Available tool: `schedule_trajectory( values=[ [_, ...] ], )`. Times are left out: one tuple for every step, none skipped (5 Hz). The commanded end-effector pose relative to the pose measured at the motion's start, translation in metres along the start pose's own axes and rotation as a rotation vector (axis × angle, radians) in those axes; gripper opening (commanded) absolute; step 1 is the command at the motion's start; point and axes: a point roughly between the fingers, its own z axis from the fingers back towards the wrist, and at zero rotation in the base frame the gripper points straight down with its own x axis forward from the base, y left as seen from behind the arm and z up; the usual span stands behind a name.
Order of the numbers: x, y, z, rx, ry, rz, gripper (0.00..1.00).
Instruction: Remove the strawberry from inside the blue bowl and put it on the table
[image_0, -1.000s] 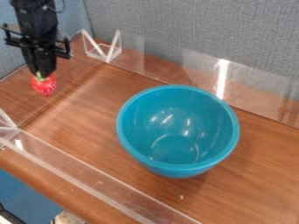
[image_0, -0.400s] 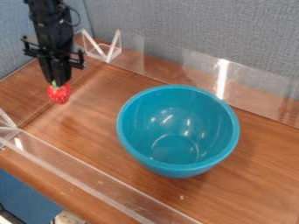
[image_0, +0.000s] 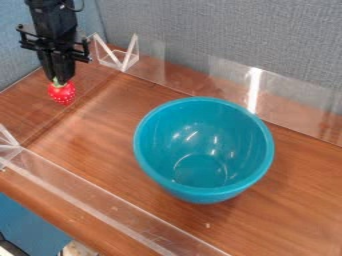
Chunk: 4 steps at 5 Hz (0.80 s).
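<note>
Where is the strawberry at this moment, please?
The strawberry is at the camera view's upper left, gripped at the tip of the end effector, over the table near its back-left corner, well clear of the blue bowl.

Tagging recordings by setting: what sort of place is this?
Likely a lab test bench, not a home: a reddish-brown wood-grain tabletop fenced by low clear acrylic walls, a grey fabric-like backdrop, and only toy-like props, a teal-blue plastic bowl and a small red strawberry.

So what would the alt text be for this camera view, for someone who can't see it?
A black robot claw pointing down grips a small red strawberry at the far left of a wooden table. To its right sits a large blue bowl, empty. Low clear walls edge the table.
</note>
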Motion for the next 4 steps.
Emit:
schedule_trajectory(
  values=[
    [0.015,0.003,0.009,0.019,-0.059,-0.006,0.0],
    [0.02,-0.002,-0.004,0.006,-0.052,-0.017,0.0],
    [0.025,-0.003,-0.005,-0.002,-0.058,-0.022,0.0],
    [0.025,-0.002,-0.003,-0.002,-0.067,-0.025,0.0]
  ],
)
